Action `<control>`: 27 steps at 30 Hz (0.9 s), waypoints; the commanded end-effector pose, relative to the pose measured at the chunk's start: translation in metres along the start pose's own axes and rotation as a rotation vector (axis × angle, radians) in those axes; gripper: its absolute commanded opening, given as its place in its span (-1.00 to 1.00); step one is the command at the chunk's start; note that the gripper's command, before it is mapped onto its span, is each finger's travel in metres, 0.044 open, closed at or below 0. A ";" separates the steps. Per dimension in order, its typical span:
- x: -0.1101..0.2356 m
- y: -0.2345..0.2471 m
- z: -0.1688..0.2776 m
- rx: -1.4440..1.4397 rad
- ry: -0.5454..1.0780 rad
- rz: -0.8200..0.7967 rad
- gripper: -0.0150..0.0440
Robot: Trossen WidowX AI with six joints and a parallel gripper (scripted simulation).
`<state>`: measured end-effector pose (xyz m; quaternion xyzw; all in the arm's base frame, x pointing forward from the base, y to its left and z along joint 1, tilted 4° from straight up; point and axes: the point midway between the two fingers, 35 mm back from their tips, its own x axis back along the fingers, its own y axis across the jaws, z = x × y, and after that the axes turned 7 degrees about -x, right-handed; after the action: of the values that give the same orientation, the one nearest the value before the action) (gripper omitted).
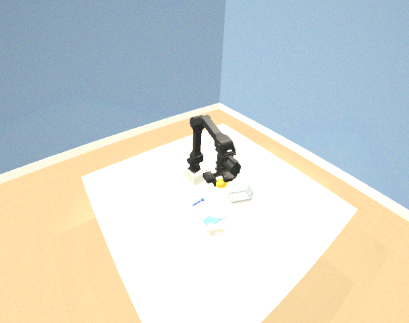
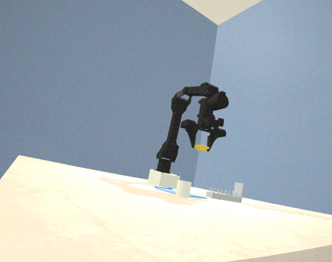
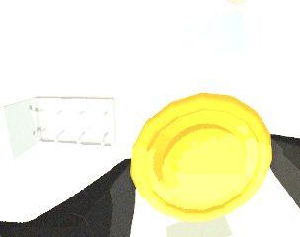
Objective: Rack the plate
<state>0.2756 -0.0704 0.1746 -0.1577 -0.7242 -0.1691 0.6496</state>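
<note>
Spreading under everything is the white worktop (image 1: pixel 156 264), the largest surface in view, and the one black arm (image 2: pixel 175 124) is rising from its pale base block (image 2: pixel 163 178) and bending over at the top. Hanging from the wrist, the gripper (image 2: pixel 201 142) is pointing downward with its two fingers (image 2: pixel 192 134) standing fairly wide, pinching the yellow plate (image 2: pixel 201 147) by opposite edges. The plate is lying flat and level between the fingertips, well above the worktop; in the wrist view its round face (image 3: pixel 203 164) is filling the middle, with a dark finger showing on each side.

One grey dish rack (image 2: pixel 225 193) is sitting on the worktop off to the side and below, well apart from the plate, its row of thin upright rails showing and a taller end panel at one end. Nothing is standing between plate and rack. One pale blue mat (image 1: pixel 211 219) is lying flat near the base, one white cup (image 2: pixel 183 188) is standing beside it, and one small blue spoon (image 1: pixel 198 201) is lying just beyond the mat.
</note>
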 end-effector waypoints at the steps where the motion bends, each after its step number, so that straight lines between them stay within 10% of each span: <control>1: -0.003 0.047 0.033 -0.165 0.009 0.005 -0.49; 27: -0.036 0.063 0.053 0.095 0.189 -0.133 -0.49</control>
<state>0.2628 0.0076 0.1452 -0.1025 -0.6837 -0.1995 0.6945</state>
